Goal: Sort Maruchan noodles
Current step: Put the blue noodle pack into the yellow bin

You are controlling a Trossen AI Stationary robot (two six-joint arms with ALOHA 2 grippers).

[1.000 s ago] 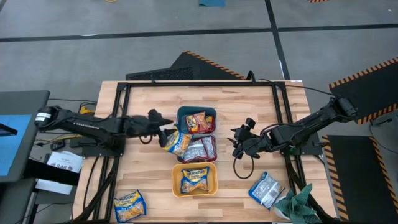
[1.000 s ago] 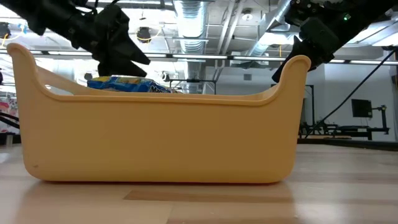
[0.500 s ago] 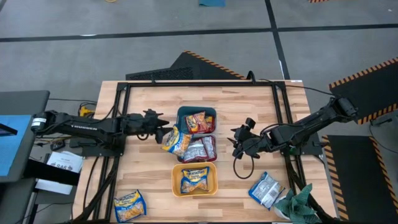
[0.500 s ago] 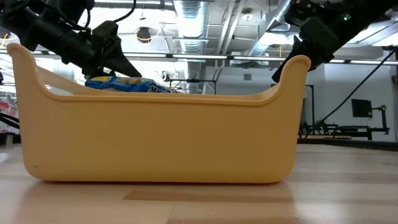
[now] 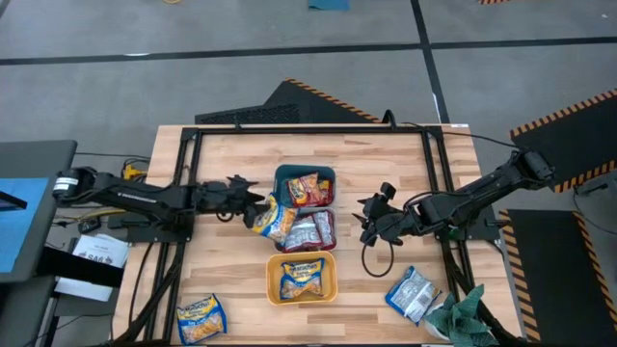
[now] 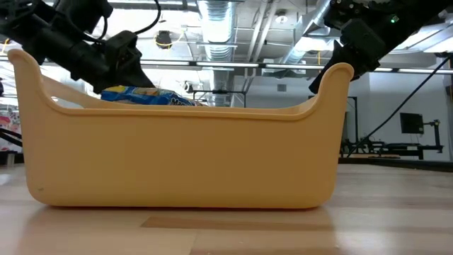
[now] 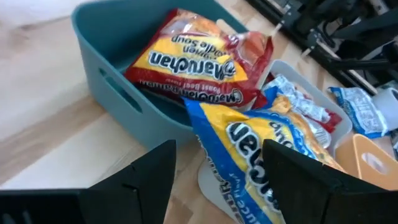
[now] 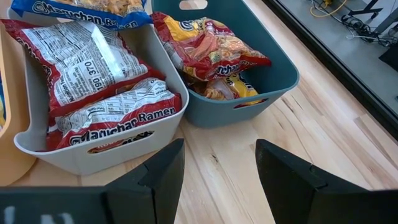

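Sorting looks mostly done: red packets (image 8: 208,53) fill the teal bin (image 5: 328,176), silver ones (image 8: 99,81) the white bin (image 8: 93,155), yellow ones (image 5: 301,280) the orange bin (image 5: 272,280). One yellow packet (image 5: 275,221) lies draped over the white bin's rim, misplaced, before the left gripper (image 5: 253,199), jaws wide and empty. Another yellow packet (image 5: 201,318) and a silver packet (image 5: 412,293) remain on the table (image 5: 231,280); the right gripper (image 5: 369,224) waits beside the bins, open, empty.

Red-orange packets (image 5: 304,188) lie centre frame, silver-white ones (image 5: 310,231) just below. A yellow-blue packet (image 5: 275,220) tilts beside them; another (image 5: 201,317) lies lower left, a silver-white one (image 5: 413,294) lower right.
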